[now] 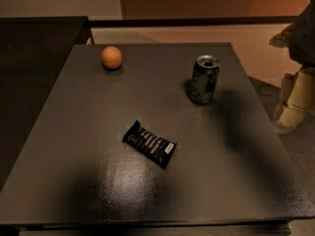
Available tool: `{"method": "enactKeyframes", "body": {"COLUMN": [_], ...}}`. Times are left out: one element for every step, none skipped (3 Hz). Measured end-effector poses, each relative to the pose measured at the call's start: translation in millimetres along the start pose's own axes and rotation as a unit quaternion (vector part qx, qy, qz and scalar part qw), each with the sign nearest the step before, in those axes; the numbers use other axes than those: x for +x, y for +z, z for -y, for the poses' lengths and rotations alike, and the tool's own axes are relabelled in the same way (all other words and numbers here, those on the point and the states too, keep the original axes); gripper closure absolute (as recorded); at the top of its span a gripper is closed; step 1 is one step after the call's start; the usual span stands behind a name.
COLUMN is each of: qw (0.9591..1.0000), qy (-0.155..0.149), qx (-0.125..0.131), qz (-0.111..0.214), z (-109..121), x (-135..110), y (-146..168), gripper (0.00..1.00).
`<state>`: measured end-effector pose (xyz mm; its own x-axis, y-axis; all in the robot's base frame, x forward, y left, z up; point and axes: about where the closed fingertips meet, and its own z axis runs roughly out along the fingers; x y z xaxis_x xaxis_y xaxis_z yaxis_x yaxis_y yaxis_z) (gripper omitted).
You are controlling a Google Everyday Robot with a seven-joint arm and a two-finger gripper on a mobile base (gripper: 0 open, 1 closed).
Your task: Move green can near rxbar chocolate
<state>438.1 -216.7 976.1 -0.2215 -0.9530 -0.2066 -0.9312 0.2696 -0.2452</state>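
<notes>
The green can (204, 79) stands upright on the dark table (98, 112), right of centre and towards the back. The rxbar chocolate (149, 144), a black wrapper with white lines, lies flat and slanted near the table's middle, in front of and left of the can. My gripper (296, 98) shows as pale parts at the right edge of the view, off the table's right side and well right of the can. It holds nothing that I can see.
An orange ball (111, 57) sits at the back left of the table. A darker counter (34, 58) adjoins the table on the left. A rail (197, 21) runs behind the table. The floor (295, 151) lies to the right.
</notes>
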Motion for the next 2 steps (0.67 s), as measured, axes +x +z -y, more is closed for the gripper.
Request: {"method": "enactKeyframes", "body": {"qw": [1.0000, 0.9994], "qy": [0.001, 0.022], "qx": [0.002, 0.020], "qz": [0.001, 0.020], "z": [1, 12], "x": [0, -4], "y": [-1, 5], "gripper": [0.00, 0.00]}}
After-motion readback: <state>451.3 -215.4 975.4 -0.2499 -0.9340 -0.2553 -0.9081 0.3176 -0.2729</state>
